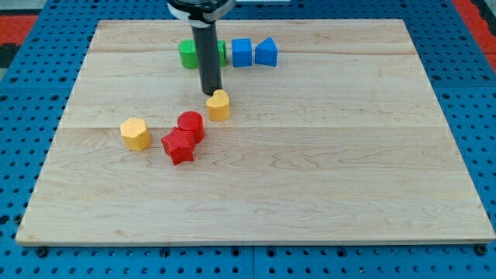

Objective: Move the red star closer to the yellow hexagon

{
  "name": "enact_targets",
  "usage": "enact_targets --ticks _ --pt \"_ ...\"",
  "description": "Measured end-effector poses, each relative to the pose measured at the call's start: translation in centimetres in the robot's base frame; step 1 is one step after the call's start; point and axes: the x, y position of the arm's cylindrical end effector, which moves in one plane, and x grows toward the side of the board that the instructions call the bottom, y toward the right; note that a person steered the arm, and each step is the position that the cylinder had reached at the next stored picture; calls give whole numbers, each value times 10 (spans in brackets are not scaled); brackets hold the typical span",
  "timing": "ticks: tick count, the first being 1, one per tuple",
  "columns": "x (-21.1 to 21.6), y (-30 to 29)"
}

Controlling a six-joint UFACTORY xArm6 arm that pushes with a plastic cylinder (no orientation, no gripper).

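The red star (179, 146) lies on the wooden board at the view's left of centre. The yellow hexagon (136, 133) sits a short way to its left, apart from it. A red cylinder (191, 125) touches the star at its upper right. A yellow heart-shaped block (218, 105) lies to the right of the cylinder. My tip (211, 93) is at the top edge of that yellow heart, above and to the right of the red star.
A green block (188, 54), partly hidden behind the rod, a blue cube (242, 53) and a blue triangular block (266, 52) stand in a row near the view's top. The board's edge (248, 245) meets a blue pegboard surround.
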Motion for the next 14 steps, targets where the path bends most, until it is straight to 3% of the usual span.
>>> enact_targets --ticks 1,3,5,6,7,9,12,14 --pt "38 15" --pt "50 44" --pt "77 112" --pt "95 82" --pt "99 10" --pt "144 -26" --pt "135 -116" --pt "188 -93"
